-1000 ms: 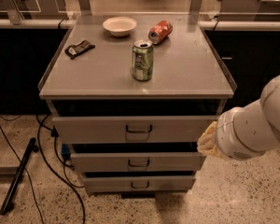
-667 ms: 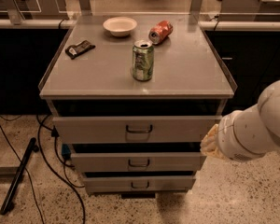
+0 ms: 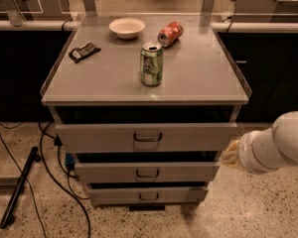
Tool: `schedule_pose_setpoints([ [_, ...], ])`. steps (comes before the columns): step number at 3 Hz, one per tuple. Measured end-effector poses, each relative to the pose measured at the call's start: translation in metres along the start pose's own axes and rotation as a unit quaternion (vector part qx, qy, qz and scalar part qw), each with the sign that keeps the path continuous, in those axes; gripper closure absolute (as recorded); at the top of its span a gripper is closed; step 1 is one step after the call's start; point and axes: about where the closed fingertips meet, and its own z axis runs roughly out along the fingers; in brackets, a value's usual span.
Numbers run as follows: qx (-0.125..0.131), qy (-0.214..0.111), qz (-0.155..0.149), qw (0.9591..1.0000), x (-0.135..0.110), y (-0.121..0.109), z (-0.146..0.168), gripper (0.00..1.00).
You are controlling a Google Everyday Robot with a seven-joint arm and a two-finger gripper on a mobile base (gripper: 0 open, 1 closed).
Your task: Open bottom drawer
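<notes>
The bottom drawer (image 3: 114,196) is the lowest and narrowest of three light-grey fronts on the cabinet, with a small dark loop handle (image 3: 149,197) at its centre. It sits nearly flush, a dark gap above it. My gripper (image 3: 230,155) is at the tip of the white arm (image 3: 275,143) coming in from the right edge. It hangs level with the middle drawer (image 3: 104,173), just off the cabinet's right side. It is above and to the right of the bottom drawer's handle and touches nothing.
On the cabinet top (image 3: 198,78) stand an upright green can (image 3: 151,64), a red can (image 3: 170,33) lying on its side, a white bowl (image 3: 127,27) and a dark packet (image 3: 84,52). The top drawer (image 3: 89,138) juts out furthest. Cables (image 3: 49,167) and a black bar (image 3: 19,187) lie on the floor at left.
The arm has drifted slightly to the right and down, away from the cabinet's side. The drawers and the objects on top have not moved.
</notes>
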Motion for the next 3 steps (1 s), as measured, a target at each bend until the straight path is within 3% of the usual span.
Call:
schedule_pose_setpoints([
  [1,-0.017,0.000,0.015,0.9997,0.029,0.003,0.043,1.00],
  [2,-0.059,0.007,0.040,0.9974,0.058,0.029,0.096,1.00],
  [3,-0.059,0.006,0.040,0.9974,0.058,0.029,0.096,1.00],
])
